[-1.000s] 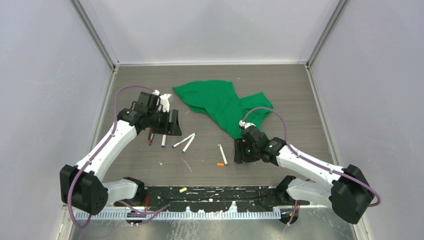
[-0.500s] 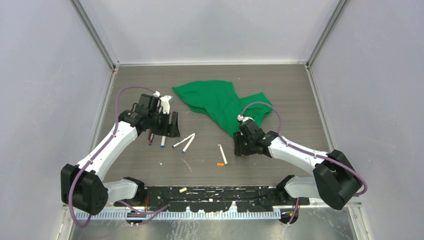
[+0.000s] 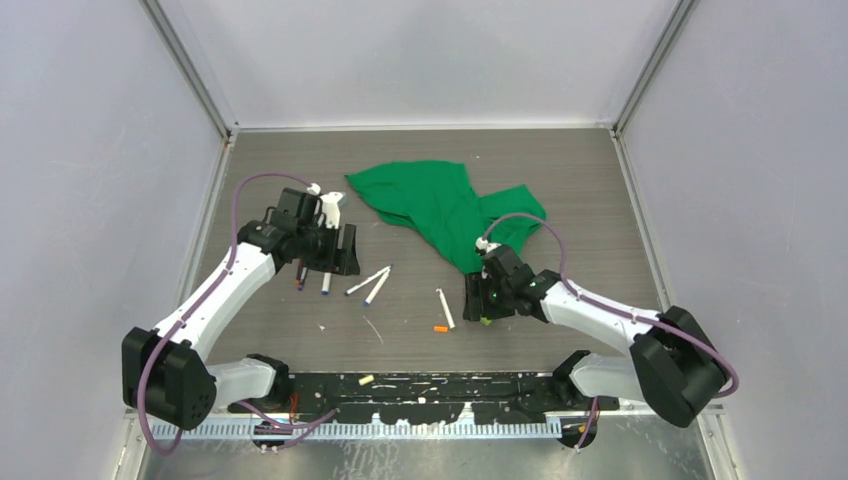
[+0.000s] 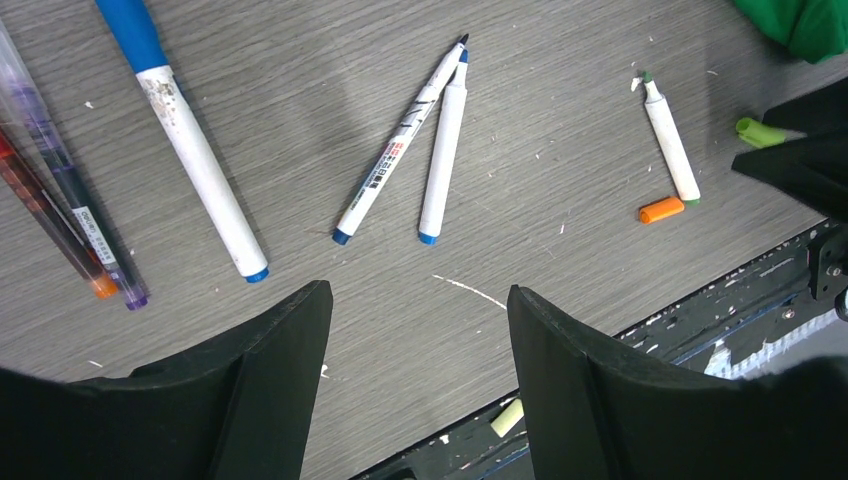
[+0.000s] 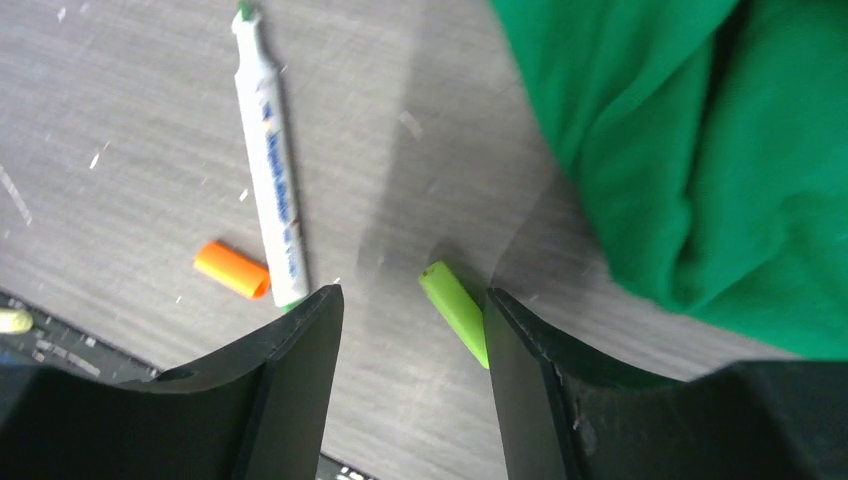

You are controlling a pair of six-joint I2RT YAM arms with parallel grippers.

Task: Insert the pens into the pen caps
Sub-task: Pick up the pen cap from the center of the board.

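My right gripper (image 5: 412,295) is open and low over the table, with a light green cap (image 5: 455,305) lying between its fingers, close against the right one. To its left lie a white pen with a green tip (image 5: 270,170) and an orange cap (image 5: 232,270). In the top view the right gripper (image 3: 478,300) is beside the green cap (image 3: 486,320). My left gripper (image 4: 418,295) is open and empty above two thin white pens (image 4: 442,150). A blue-capped pen (image 4: 195,150) and thin dark pens (image 4: 60,200) lie to its left.
A large green cloth (image 3: 440,205) lies at the back centre, its edge just behind my right gripper (image 5: 700,150). A pale yellow cap (image 3: 366,380) rests on the black rail at the near edge. Grey walls enclose the table.
My right gripper drew back, then came slightly toward the near edge, and the green cap now shows beside it. The left arm has hardly moved.
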